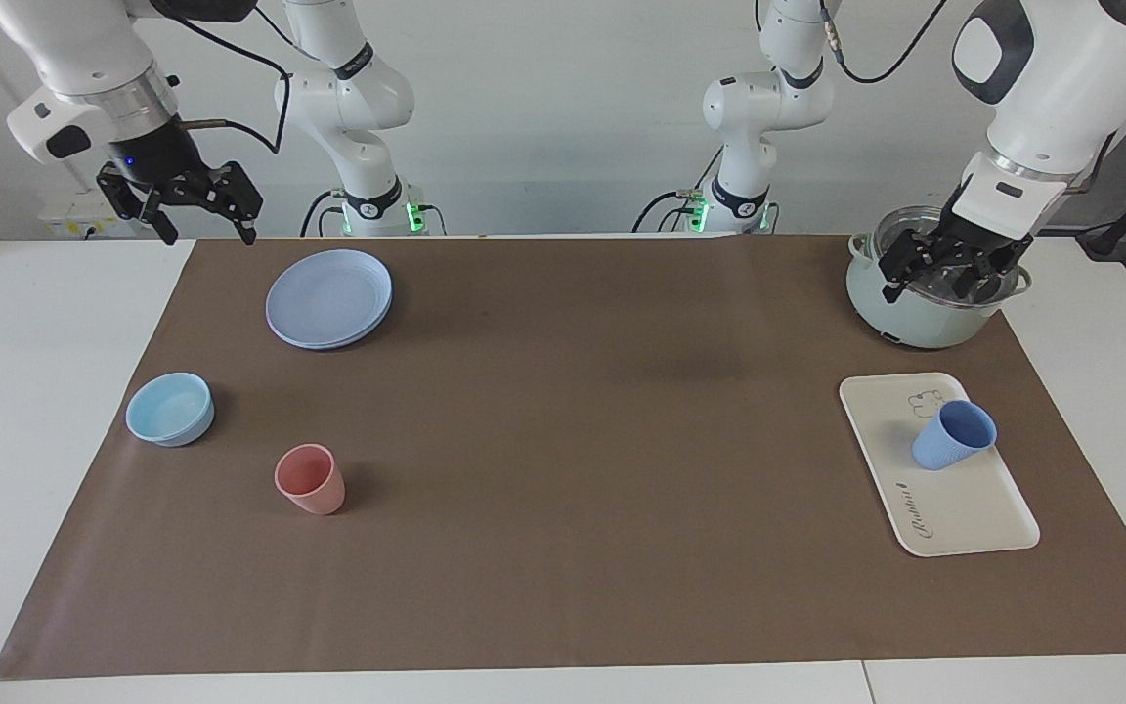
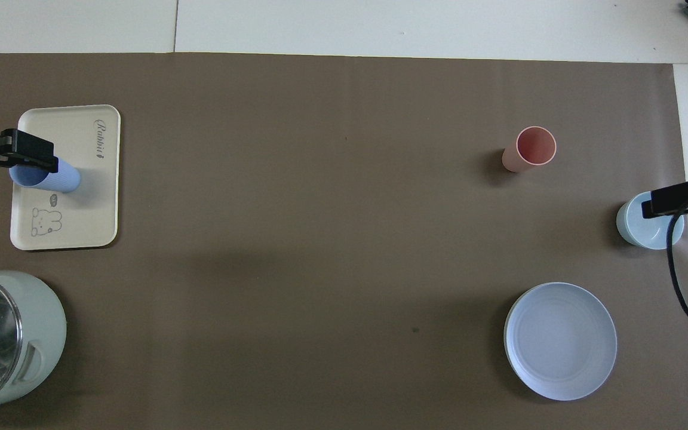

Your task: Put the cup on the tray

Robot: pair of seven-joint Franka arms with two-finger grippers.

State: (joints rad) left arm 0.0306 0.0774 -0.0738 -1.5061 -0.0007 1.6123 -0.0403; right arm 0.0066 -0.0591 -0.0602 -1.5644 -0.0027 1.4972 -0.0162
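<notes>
The periwinkle-blue cup [image 1: 949, 442] stands on the cream-white tray [image 1: 964, 513] at the left arm's end of the table, next to the bear drawing. It also shows in the overhead view [image 2: 51, 178] on the tray [image 2: 84, 203], partly covered by a dark gripper finger. My left gripper [image 1: 954, 274] is open and empty, raised over the tray, apart from the cup. My right gripper [image 1: 208, 230] is open and empty, raised at the right arm's end of the table, where that arm waits.
A pale green pot [image 1: 915, 318] with a glass lid stands nearer to the robots than the tray [image 2: 33, 334]. Toward the right arm's end are stacked blue plates [image 1: 328, 298], a light-blue bowl [image 1: 170, 409] and a salmon-pink tumbler [image 1: 309, 479].
</notes>
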